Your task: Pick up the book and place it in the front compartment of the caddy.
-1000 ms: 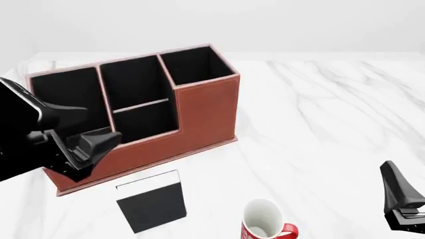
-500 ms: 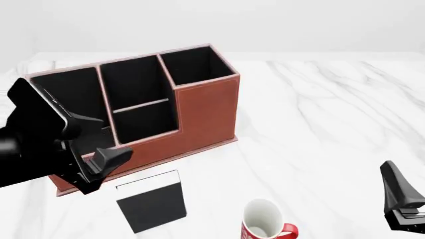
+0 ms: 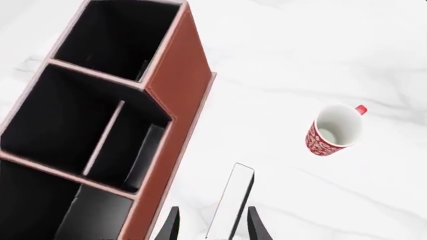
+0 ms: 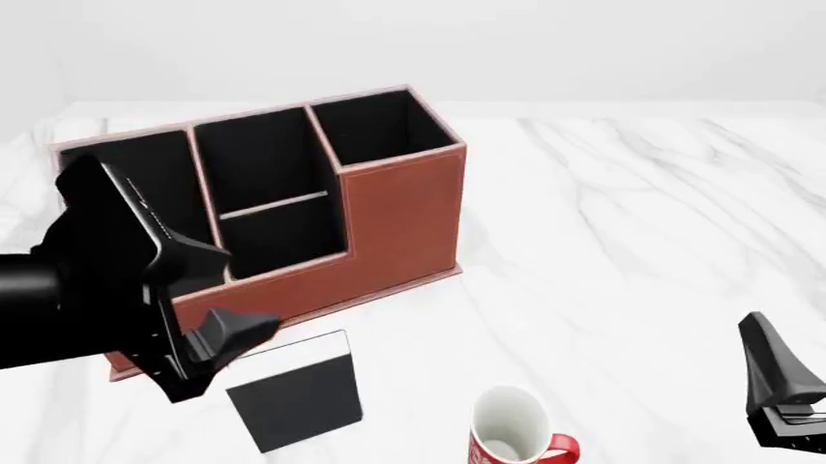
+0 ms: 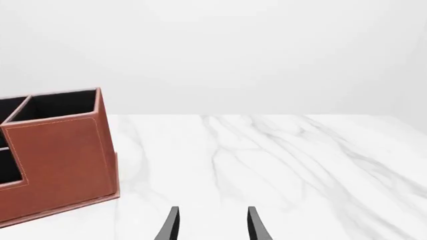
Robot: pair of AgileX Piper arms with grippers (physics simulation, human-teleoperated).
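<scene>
We're hovering the left gripper (image 3: pixel 211 226), fingers spread & holding nothing, w/ the book (image 3: pixel 230 200) standing between them, near table's front edge.

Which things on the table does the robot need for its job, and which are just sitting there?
Needed: the book, the caddy with its front compartment, and the left gripper reaching for the book.
Just sitting there: the mug.

The black book (image 4: pixel 296 391) with a white page edge stands upright on the table, just beside the caddy (image 4: pixel 387 227). The reddish-brown caddy stands upright, its black front compartment (image 4: pixel 278 232) open.
</scene>
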